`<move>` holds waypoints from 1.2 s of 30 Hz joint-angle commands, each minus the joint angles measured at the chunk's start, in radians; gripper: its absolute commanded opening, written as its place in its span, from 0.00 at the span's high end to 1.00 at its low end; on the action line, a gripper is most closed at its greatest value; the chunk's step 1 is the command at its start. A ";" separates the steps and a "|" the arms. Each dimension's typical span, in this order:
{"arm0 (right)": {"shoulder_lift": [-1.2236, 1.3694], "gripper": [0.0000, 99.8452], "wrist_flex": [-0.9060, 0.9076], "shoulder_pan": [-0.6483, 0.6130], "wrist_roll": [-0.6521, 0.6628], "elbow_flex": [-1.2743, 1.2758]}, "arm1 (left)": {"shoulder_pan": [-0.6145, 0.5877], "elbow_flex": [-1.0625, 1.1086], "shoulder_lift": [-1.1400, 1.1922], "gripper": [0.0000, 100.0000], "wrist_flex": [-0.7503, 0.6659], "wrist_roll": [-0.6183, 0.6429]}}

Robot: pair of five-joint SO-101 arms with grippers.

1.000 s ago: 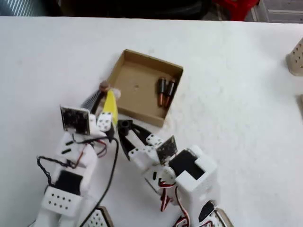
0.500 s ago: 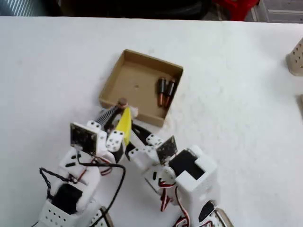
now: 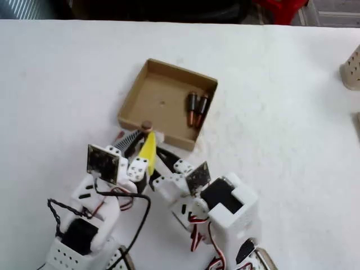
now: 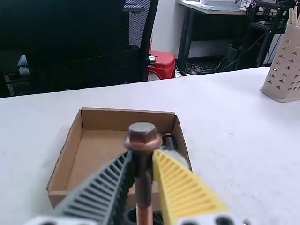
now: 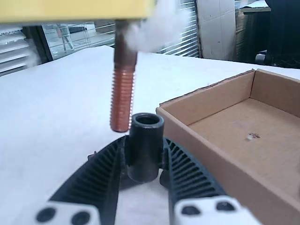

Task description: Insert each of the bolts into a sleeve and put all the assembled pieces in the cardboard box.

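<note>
My left gripper (image 3: 144,133) (image 4: 142,159), one finger grey and one yellow, is shut on a copper bolt (image 4: 142,140) held upright, hex head up. My right gripper (image 5: 145,152) (image 3: 156,158) is shut on a black sleeve (image 5: 146,143), standing upright with its bore open at the top. The bolt's (image 5: 123,91) threaded tip hangs just beside the sleeve's rim, at about rim height and a little off to one side. The cardboard box (image 3: 138,95) (image 5: 220,105) lies right behind both grippers. Two assembled pieces (image 3: 197,108) lie along its right wall.
A beige perforated holder (image 3: 351,68) (image 4: 283,70) stands at the table's far right edge. Both arm bases crowd the near edge of the table. Open white tabletop lies to the left and right of the box.
My left gripper has carried the bolt from the box's left corner rightward and nearer, to just above the sleeve. The right arm has kept still with the sleeve.
</note>
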 commanded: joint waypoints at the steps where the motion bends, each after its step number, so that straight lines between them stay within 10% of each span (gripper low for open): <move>1: -0.002 0.98 0.005 -0.008 0.009 -0.002 | 0.005 -0.051 -0.021 0.98 -0.009 0.006; 12: -0.002 0.98 0.005 -0.010 0.014 0.014 | -0.067 0.097 -0.021 0.98 -0.278 0.006; 36: -0.013 0.98 0.004 -0.022 0.008 0.032 | -0.051 0.123 -0.021 0.98 -0.172 0.008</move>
